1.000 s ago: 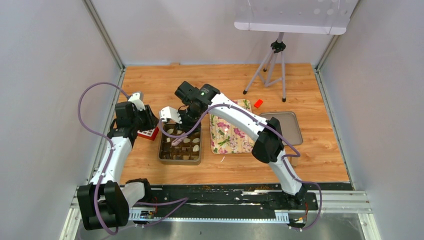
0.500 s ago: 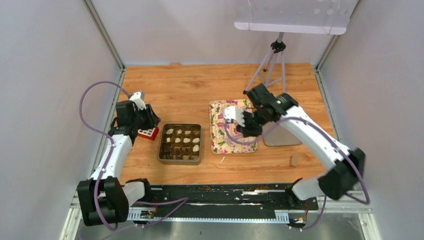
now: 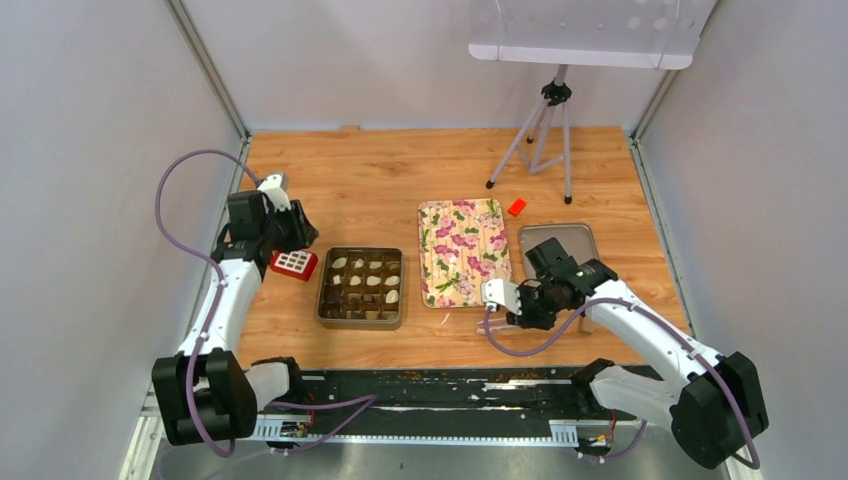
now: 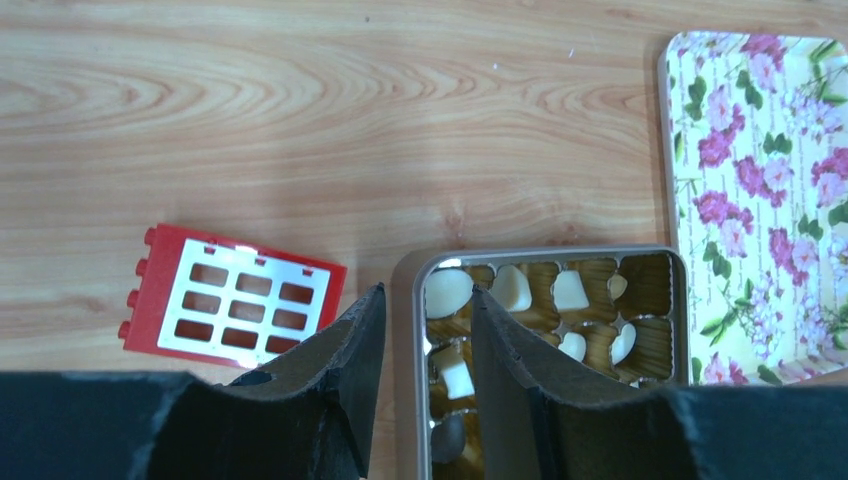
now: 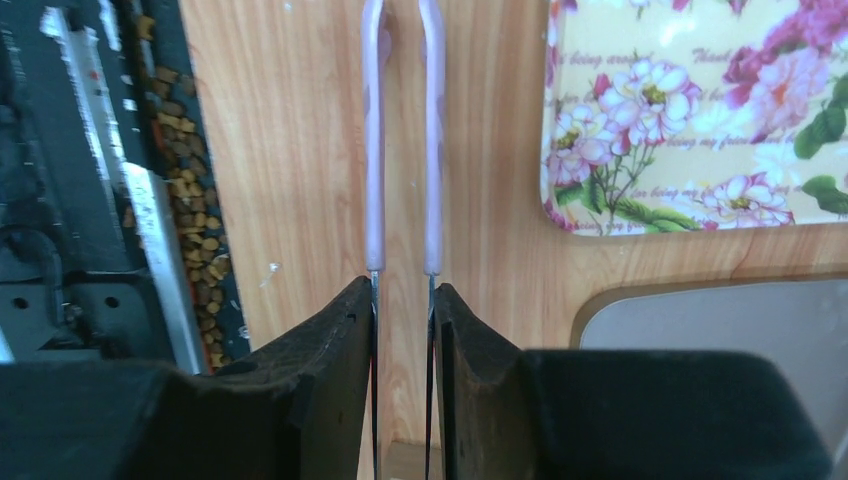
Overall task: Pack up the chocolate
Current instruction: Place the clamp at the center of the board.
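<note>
Left pincer [image 4: 427, 300] is hovering, jaws apart, over the tin [image 4: 540, 251] (chocolate [image 4: 447, 292] inside); right pincer [image 5: 402, 292] is clamping tweezers [image 5: 373, 150] above the desk [image 5: 290, 150] near its front edge

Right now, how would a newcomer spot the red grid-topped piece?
On the table, find the partitioned metal tin left of the floral tray. Just left of it lies the red piece, white grid on top, unlike the plain red block near the tripod.
</note>
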You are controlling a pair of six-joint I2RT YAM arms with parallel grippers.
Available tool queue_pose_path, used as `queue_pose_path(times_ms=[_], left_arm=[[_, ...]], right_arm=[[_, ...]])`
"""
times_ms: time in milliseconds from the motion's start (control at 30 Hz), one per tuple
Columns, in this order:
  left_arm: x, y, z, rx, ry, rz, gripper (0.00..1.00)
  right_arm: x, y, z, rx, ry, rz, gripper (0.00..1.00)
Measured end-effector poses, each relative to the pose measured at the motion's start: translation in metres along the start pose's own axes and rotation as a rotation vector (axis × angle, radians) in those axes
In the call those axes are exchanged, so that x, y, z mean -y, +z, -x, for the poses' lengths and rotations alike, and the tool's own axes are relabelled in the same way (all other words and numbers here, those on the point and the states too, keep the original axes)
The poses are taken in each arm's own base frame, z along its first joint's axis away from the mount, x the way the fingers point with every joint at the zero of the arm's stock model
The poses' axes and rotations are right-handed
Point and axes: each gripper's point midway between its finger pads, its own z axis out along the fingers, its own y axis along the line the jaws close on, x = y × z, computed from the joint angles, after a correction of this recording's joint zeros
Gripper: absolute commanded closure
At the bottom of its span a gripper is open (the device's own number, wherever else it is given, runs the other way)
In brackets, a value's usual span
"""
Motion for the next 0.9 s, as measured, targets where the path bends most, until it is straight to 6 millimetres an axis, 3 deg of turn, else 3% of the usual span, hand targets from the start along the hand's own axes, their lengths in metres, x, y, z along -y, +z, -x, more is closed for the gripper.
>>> queue_pose_path(times_ms=[100,233,367,467,633,767,900], left_arm=[[-0.001,-0.002,-0.009,-0.035,-0.011,0.008,0.51],[-0.001,-0.006,-0.028,-0.114,-0.034,0.009,0.34],[0.010,-0.013,-0.054,-0.236,-0.067,-0.052,0.26],[0.016,-0.016,-0.059,-0.284,-0.097,-0.077,0.26],[0.017,-0.010,-0.080,-0.374,-0.190,-0.081,0.28],[0.017,-0.010,-0.104,-0.454,-0.259,-0.067,0.28],[0.016,-0.009,-0.109,-0.476,-0.282,-0.059,0.28]], right_arm=[[0.005,0.006,-0.008,-0.004,-0.010,-0.030,0.67],[0.002,0.013,-0.025,-0.031,-0.021,-0.031,0.51],[-0.005,0.005,-0.035,-0.032,0.018,0.027,0.44],[0.013,-0.014,-0.029,0.013,0.087,0.025,0.45],[0.070,-0.037,-0.036,0.046,0.211,-0.062,0.62],[0.097,-0.025,-0.060,-0.013,0.275,-0.061,0.65],[0.102,-0.010,-0.079,-0.074,0.265,-0.020,0.64]])
